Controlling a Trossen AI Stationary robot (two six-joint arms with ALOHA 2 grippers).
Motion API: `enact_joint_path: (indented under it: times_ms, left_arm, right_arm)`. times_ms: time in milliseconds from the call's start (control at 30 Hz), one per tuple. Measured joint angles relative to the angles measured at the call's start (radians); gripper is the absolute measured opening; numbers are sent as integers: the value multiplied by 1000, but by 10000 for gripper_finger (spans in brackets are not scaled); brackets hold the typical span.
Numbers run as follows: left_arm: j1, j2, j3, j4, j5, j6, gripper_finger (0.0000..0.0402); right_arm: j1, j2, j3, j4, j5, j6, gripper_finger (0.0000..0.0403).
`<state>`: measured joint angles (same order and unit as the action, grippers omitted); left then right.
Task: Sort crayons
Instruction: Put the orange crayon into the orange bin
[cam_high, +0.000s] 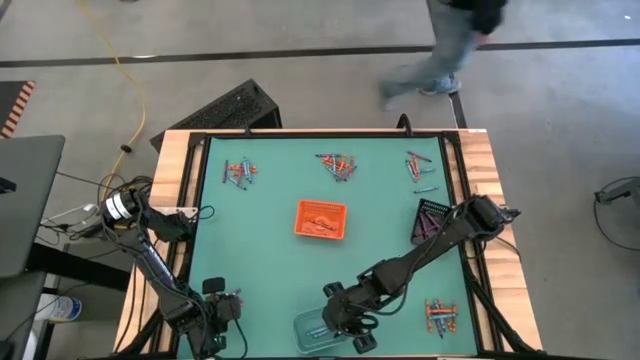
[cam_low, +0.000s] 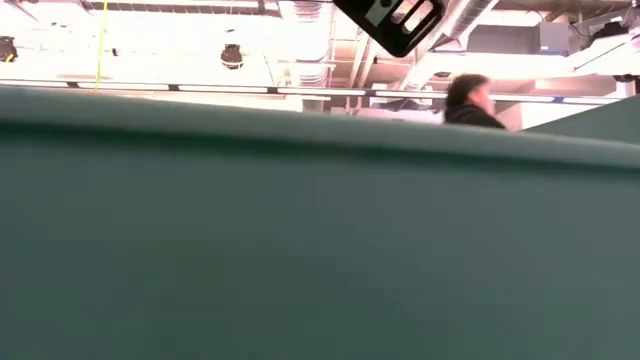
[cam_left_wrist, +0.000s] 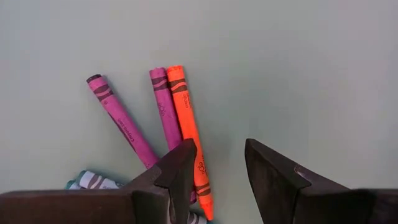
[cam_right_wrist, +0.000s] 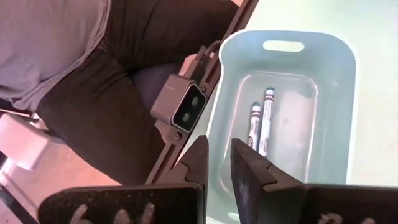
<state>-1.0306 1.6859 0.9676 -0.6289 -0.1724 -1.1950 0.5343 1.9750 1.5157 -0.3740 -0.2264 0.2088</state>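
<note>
The green desk (cam_high: 270, 260) carries five loose clusters of crayons: three along the far edge (cam_high: 240, 172), (cam_high: 337, 165) one at the near left corner, and one at the near right corner (cam_high: 440, 316). An orange tray (cam_high: 321, 219) sits mid-desk, a black tray (cam_high: 432, 220) to its right, and a clear tray (cam_right_wrist: 292, 118) at the near edge.

The right claw (cam_right_wrist: 217, 163) hangs over the clear tray's rim, its jaws a narrow gap apart with nothing between them. Two blue-grey crayons (cam_right_wrist: 261, 127) lie side by side in the tray bottom.

The left claw (cam_left_wrist: 219, 171) hovers at the near left corner with jaws open and empty. Just beside its one finger lies an orange crayon (cam_left_wrist: 188, 130), touching a purple crayon (cam_left_wrist: 164, 106); their long axes run nearly parallel to the fingers. The orange one sits off to that side of the gap, not inside it, so the left claw would likely need a small sideways shift to straddle it.
</note>
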Motion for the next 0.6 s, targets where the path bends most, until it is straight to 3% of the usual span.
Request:
enact_joint_path:
  times_ms: [600]
  left_arm:
    - [24,0,-5,2,-30,-100,132]
  right_arm:
    - [0,-2,0,-39,2,0,62]
